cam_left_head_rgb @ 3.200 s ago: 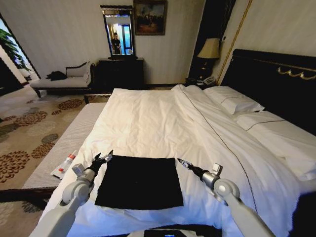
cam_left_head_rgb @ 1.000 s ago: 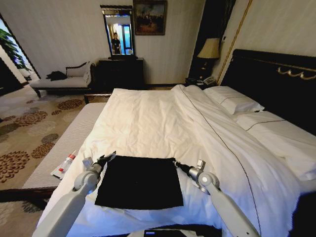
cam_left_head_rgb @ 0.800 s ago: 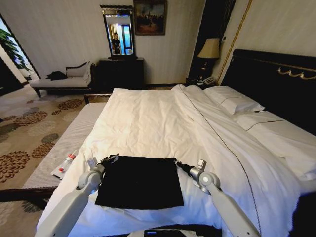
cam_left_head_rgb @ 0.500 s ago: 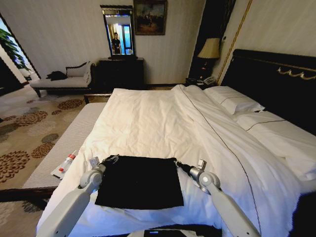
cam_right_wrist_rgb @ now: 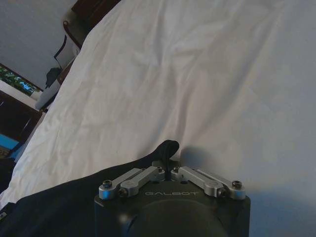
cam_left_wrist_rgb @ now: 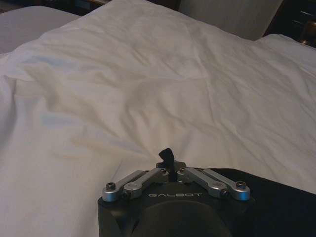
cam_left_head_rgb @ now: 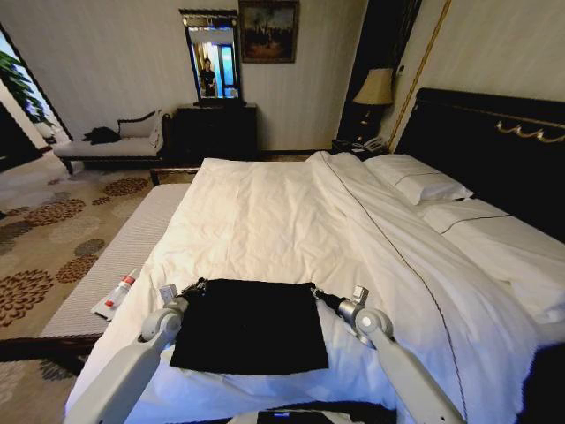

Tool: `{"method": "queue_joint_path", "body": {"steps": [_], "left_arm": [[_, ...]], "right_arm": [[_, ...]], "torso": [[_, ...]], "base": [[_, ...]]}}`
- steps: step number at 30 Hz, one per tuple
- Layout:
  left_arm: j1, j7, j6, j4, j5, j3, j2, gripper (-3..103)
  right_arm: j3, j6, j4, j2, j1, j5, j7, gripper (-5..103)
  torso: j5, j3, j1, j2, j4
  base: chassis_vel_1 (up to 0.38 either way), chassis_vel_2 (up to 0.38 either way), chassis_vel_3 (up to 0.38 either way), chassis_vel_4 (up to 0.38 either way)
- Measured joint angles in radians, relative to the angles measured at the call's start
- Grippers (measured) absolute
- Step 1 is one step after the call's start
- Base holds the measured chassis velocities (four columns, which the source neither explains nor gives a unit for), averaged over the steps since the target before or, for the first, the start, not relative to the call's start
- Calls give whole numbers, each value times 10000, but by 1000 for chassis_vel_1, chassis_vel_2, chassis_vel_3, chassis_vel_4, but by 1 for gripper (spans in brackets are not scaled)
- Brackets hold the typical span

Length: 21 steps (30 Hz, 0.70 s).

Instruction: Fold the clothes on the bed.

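The bed (cam_left_head_rgb: 291, 212) is spread with white sheets; the black T-shirt (cam_left_head_rgb: 252, 322) lies flat at its foot end, partly folded into a rectangle. The left end effector (cam_left_head_rgb: 196, 286) is clamped on the T-shirt's far left corner, the right end effector (cam_left_head_rgb: 315, 292) on its far right corner. Risk: thin pinches could slip, or sheet could be caught with the fabric.

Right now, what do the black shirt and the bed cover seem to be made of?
The shirt looks like soft matte knit, probably cotton: it lies limp and flat, with a corner bunched in each shut pincer. The cover looks like smooth white woven cotton, faintly creased.
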Motion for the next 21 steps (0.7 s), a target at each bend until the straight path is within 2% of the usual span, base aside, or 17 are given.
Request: {"method": "queue_joint_path", "body": {"steps": [10,19,21], "left_arm": [[35,-51,-478,-535,-418,-422,-40,1],[45,-297,-851,-2322,-1649,-1308,448,1],[140,-385,-893,-2929,-1981,-1672,700,1]], "right_arm": [[201,117,868,-567,-5,89,59,1],[755,176,2682,-1287,66,1012,520,1],[987,181,3469,-1547,122,1481,755,1]], "torso": [[0,1,0,-1,1],[1,0,0,-1,-1],[2,0,0,0,1]], "base": [[0,0,0,0],[0,0,0,0],[0,0,0,0]]}}
